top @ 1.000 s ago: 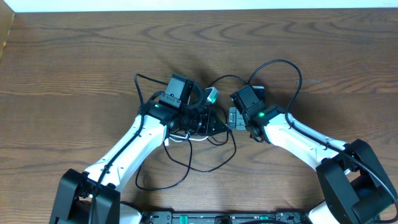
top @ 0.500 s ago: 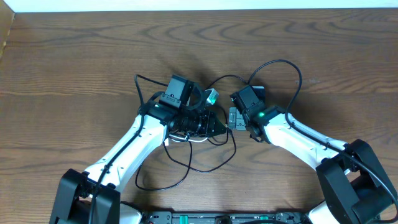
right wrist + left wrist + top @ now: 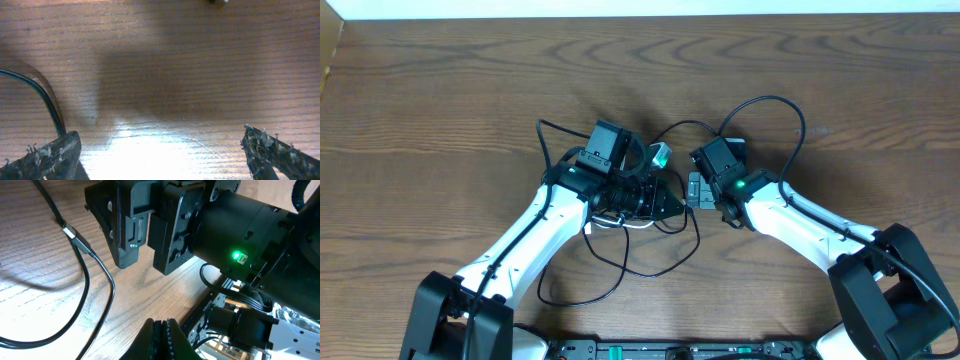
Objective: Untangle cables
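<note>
Brown wooden bench [image 3: 440,90] all around, with lots of bare wood to the left, to the right and toward the far side. Far edge way up at the top of the overhead view, well apart from the work.

Right in the middle, a messy bunch of cables. One black cable [image 3: 696,235] looping down toward the robot. Short white cable [image 3: 620,226] peeking out from under the left arm. Small pale block on the left gripper, just above the bunch. Looks tangled, so most of the job left to do.

Left gripper [image 3: 668,205] raised over the bunch, pointing across at the other one. Pinched tight together in its own wrist view; cannot tell whether on a thin cord or on nothing at all.

Right gripper [image 3: 693,190] nose to nose with it, very near. Spread wide apart, with only bare wood in between. Holds nothing. Black cable just beside one finger [image 3: 50,152], not inside.

Probably set face to face like this to pull the bunch two ways, or to pass a cord across.

Hardly any room between the two grippers, so easy to knock together. Plenty of room outward, though: good to drag one cord left and another right, out onto the bare wood, away from the loops near the robot.
</note>
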Action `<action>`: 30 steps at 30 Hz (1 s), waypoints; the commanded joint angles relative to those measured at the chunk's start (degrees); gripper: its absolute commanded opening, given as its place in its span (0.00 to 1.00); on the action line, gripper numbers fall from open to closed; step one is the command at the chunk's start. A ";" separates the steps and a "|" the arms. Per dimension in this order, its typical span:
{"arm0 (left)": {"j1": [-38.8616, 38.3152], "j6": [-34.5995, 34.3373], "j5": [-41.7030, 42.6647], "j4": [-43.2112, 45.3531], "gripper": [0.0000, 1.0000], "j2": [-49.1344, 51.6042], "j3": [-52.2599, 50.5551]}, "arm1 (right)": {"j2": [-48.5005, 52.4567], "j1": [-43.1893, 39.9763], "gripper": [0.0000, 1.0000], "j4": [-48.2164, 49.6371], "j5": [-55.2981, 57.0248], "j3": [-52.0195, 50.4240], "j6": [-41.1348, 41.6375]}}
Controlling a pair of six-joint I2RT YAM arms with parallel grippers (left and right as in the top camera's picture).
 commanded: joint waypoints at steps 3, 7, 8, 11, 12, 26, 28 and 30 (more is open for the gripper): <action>-0.17 0.74 -0.96 -0.15 0.08 0.22 -0.13 | 0.33 0.07 0.99 1.01 -2.91 0.04 2.47; -0.17 0.74 -0.96 -0.13 0.08 0.22 -0.13 | 0.33 0.15 0.99 1.03 -7.76 0.04 2.43; -0.17 0.74 -0.98 -0.13 0.08 0.22 -0.13 | 0.33 0.15 0.99 1.03 -7.74 0.04 2.45; -0.17 0.74 -0.98 -0.15 0.07 0.22 -0.13 | 0.33 0.15 0.99 1.03 -9.81 0.04 2.45; -0.17 0.74 -0.98 -0.15 0.07 0.22 -0.13 | 0.33 0.15 0.99 0.81 -12.96 0.04 2.45; -0.17 0.76 -6.80 -1.51 0.08 0.22 -0.13 | 0.35 0.11 0.84 -2.60 -23.28 -0.04 -0.79; -0.13 0.79 -7.30 -2.45 0.08 0.22 -0.13 | 0.26 -1.16 0.82 -3.61 -23.37 -0.04 -0.26; 0.00 0.85 -7.37 -3.56 0.08 0.22 -0.13 | 0.26 -3.37 0.80 -5.07 -23.96 -0.04 1.03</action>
